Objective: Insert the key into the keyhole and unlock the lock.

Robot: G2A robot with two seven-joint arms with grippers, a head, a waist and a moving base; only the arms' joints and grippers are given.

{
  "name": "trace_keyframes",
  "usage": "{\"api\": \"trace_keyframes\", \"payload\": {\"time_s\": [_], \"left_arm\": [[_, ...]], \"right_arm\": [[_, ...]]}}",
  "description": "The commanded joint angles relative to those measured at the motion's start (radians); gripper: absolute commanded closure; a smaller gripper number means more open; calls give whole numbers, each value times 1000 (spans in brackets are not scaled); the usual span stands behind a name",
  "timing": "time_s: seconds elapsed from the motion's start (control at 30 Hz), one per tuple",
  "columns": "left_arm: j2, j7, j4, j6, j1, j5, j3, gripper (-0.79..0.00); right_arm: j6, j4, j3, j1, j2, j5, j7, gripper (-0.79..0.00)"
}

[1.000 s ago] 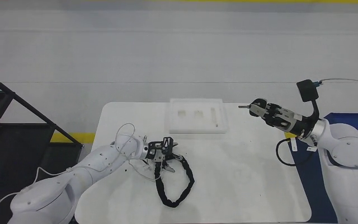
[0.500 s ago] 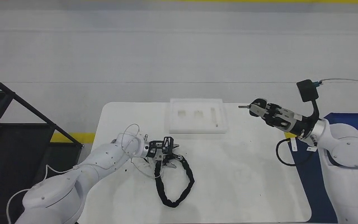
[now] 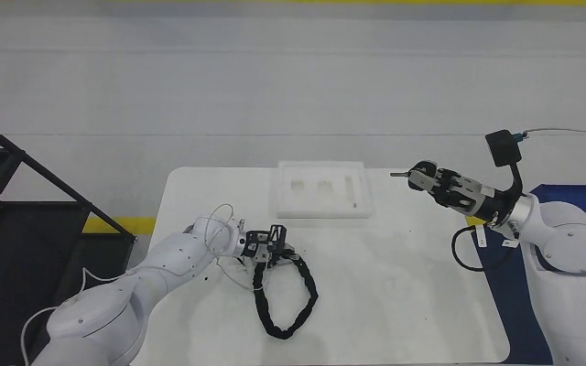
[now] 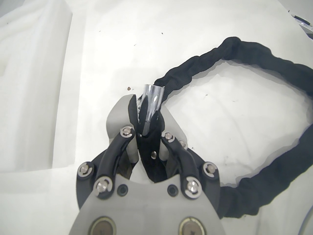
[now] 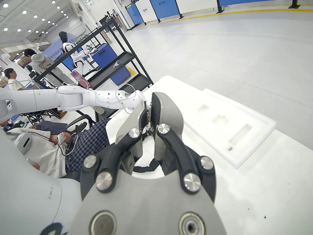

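White bench (image 3: 412,293), foam tray (image 3: 322,212) at 12 o'clock. The black-sleeved chain lock (image 3: 295,309) lies looped at 7 o'clock. L tool (image 4: 146,110) is clamped on its chrome lock head (image 4: 153,96), prob. to steady the keyhole end. R tool (image 3: 416,174), raised at 2 o'clock, pinches the key (image 3: 397,174), tip aimed toward 9 o'clock and well apart from the lock. Insertion not yet begun.

Lock (image 3: 314,295) on table (image 3: 412,293), before foam tray (image 3: 323,212)

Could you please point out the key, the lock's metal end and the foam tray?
key (image 3: 399,173): top view, its protruding tip.
lock's metal end (image 4: 153,97): left wrist view, shiny cylinder's middle.
foam tray (image 3: 325,210): top view, its near rim.
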Motion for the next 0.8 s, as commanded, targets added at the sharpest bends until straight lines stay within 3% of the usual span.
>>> {"api": "trace_keyframes", "payload": {"time_s": [0.0, 0.2, 0.43, 0.57, 0.77], "left_arm": [[-5, -3, 4, -1, -2, 3, -3, 0], [-8, 69, 12, -42, -8, -7, -18, 0], [13, 169, -27, -74, -18, 4, -41, 0], [36, 209, -101, -81, -22, -2, -59, 0], [85, 180, -289, -110, -29, -91, -72, 0]], "right_arm": [[0, 0, 0, 0, 0, 0, 0, 0], [0, 0, 0, 0, 0, 0, 0, 0], [0, 0, 0, 0, 0, 0, 0, 0], [0, 0, 0, 0, 0, 0, 0, 0], [0, 0, 0, 0, 0, 0, 0, 0]]}}
